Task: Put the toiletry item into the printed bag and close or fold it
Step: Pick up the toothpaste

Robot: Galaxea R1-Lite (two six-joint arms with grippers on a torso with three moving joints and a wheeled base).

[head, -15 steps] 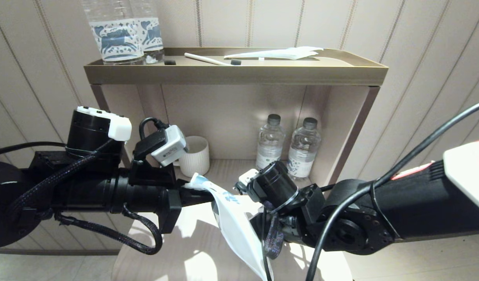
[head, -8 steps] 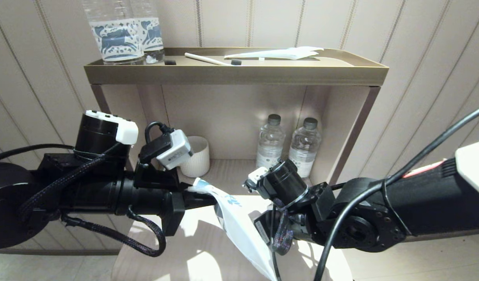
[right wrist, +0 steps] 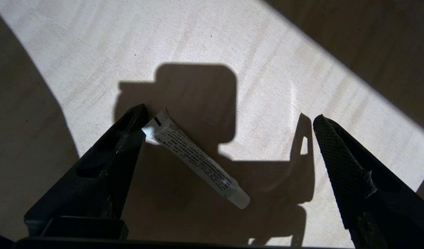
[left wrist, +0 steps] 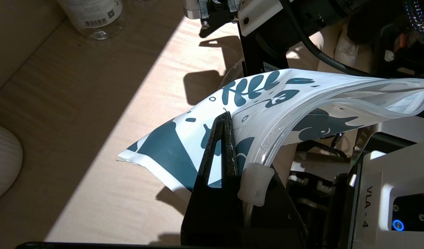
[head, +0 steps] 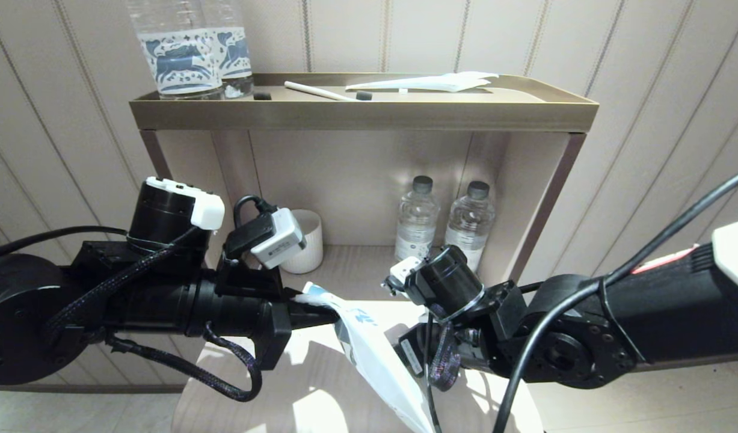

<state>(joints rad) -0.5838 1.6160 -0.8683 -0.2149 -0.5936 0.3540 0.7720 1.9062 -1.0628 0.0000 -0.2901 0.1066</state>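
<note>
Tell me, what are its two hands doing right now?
Left hand shut on printed bag, held above the table. Right hand open over small tube. Nothing between them.

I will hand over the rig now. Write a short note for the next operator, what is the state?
Left gripper: shut on one corner of the printed bag, held above the table; mouth looks slightly open.
Right gripper: open, above the small tube lying on the table, not gripping it.
Done: bag lifted.
Left: grasp tube, put it in bag, close or fold bag.
</note>
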